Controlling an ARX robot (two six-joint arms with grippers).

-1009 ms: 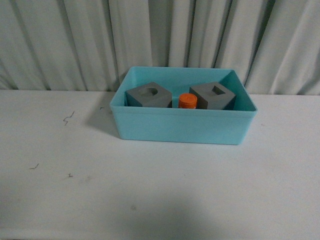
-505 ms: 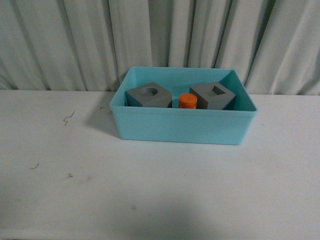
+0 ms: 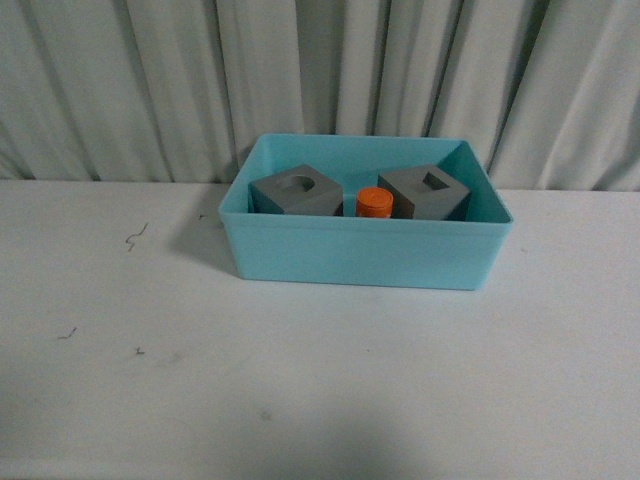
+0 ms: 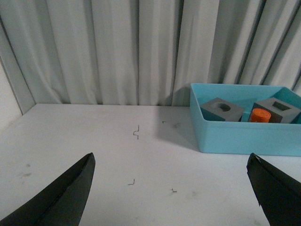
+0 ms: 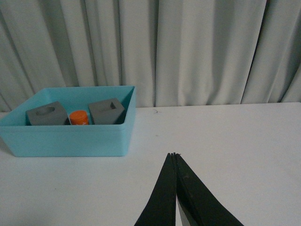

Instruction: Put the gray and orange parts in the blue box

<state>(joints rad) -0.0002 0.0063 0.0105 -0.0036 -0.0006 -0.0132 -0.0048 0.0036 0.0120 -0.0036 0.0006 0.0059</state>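
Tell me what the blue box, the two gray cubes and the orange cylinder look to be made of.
Blue box: likely molded plastic, with smooth, even turquoise walls, a faint sheen and a rimmed edge.
Gray cubes: matte, uniform gray with crisp recesses; probably plastic or printed resin, but it is hard to be sure.
Orange cylinder: saturated matte orange, probably plastic; too small to confirm.

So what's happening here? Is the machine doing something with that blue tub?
Nothing is being handled right now. The shallow light-blue plastic tub on the white table already holds all three pieces: a gray cube with a round recess, a small orange cylinder in the middle, and a gray cube with a square recess. Both arms are away from the tub. The left tool is open and empty; the right tool is shut on nothing. The sorting looks done.
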